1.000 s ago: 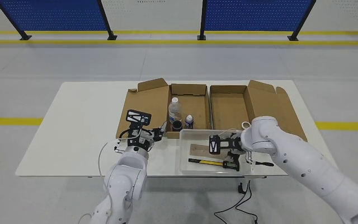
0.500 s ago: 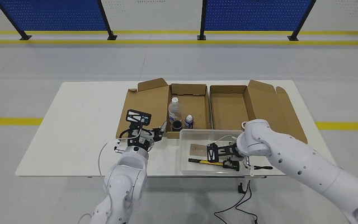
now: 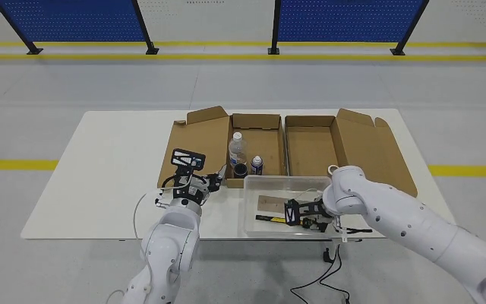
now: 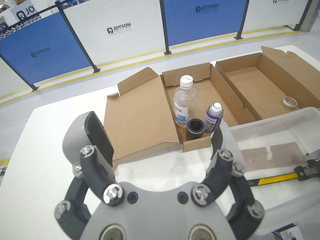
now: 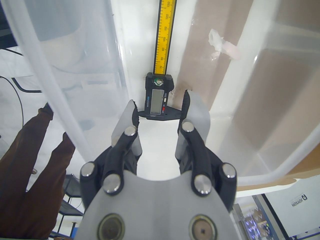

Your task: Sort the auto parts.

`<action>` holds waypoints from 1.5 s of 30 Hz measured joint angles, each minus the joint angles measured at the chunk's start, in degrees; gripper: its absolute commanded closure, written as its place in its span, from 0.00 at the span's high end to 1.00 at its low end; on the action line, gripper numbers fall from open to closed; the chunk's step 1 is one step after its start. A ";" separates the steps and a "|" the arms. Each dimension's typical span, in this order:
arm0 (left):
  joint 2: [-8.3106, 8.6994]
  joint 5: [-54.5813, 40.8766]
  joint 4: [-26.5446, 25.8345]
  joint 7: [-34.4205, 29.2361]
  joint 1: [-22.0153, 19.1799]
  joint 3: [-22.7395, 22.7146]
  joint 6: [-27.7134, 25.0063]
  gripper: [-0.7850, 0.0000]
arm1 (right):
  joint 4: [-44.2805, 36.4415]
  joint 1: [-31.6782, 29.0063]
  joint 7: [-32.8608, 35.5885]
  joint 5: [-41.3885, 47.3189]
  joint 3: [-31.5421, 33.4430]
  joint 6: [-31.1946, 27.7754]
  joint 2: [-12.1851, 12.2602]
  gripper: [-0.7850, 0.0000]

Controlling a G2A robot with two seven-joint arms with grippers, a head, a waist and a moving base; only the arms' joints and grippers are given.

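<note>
top: right gripper (image 3: 298, 214) is dropping lower into the clear bin (image 3: 247, 199), closing in on the caliper (image 3: 269, 220) | left wrist: left gripper (image 4: 157, 126) is hanging open and empty | right wrist: fingers (image 5: 190, 108) are sitting spread, straddling the caliper's display head, so I'm guessing the grab is coming

The caliper (image 5: 156, 98) in the clear plastic bin (image 5: 250, 38) sends its yellow scale straight off the picture's edge in the right wrist view. We lose both ends of its head behind the right gripper's (image 5: 160, 116) fingers (image 5: 197, 111). On the brown sheet (image 5: 200, 26) lies a small translucent piece (image 5: 221, 44), and we can't tell what it is. In the left wrist view the caliper's head is cut off at the edge, and the left gripper (image 4: 157, 123) covers the scale's other end. The black cylinder (image 4: 195, 128) hides its base behind the cardboard box (image 4: 197, 144) wall.
</note>
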 measured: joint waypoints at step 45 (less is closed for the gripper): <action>0.00 0.00 0.00 0.00 0.00 0.00 0.00 1.00 | 6.01 0.78 -1.77 -1.66 -0.09 0.08 -6.06 0.00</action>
